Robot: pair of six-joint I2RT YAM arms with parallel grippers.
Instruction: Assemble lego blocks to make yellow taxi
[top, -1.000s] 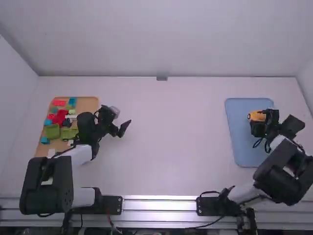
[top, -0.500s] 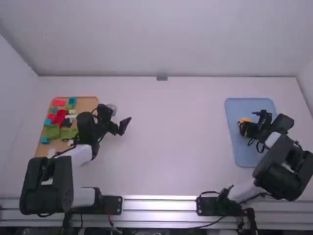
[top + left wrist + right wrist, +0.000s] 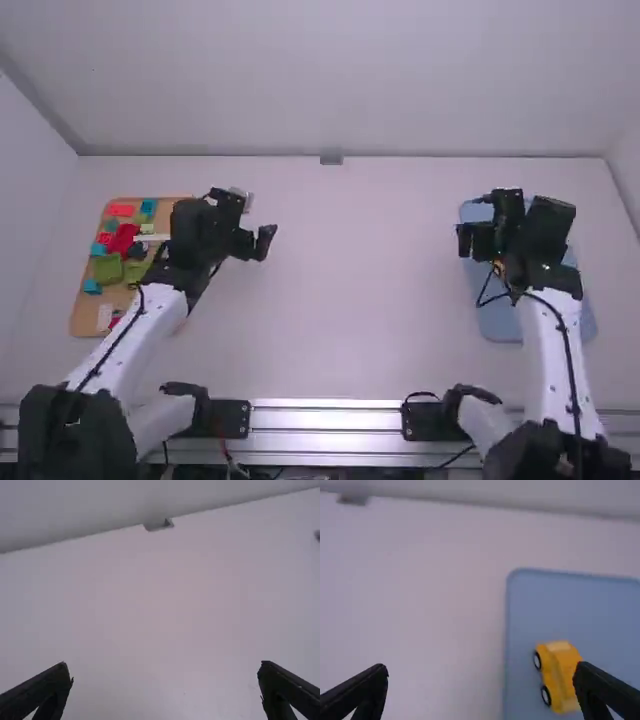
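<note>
While the yellow taxi (image 3: 558, 667) rests on the blue tray (image 3: 540, 600), I log left hand (image 3: 256, 218) wide, right hand (image 3: 473, 220) wide near it

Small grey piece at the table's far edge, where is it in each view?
High view: the grey piece sits midway along the far edge.
Left wrist: the piece, on that edge beyond the left hand.
Right wrist: the piece, outside the blue tray.
Shared landmark: far edge.

Yellow taxi (image 3: 559, 672) in one piece
Inside the blue tray (image 3: 600, 607), near its rim, two pale-hubbed black wheels (image 3: 546, 695) showing.
</note>
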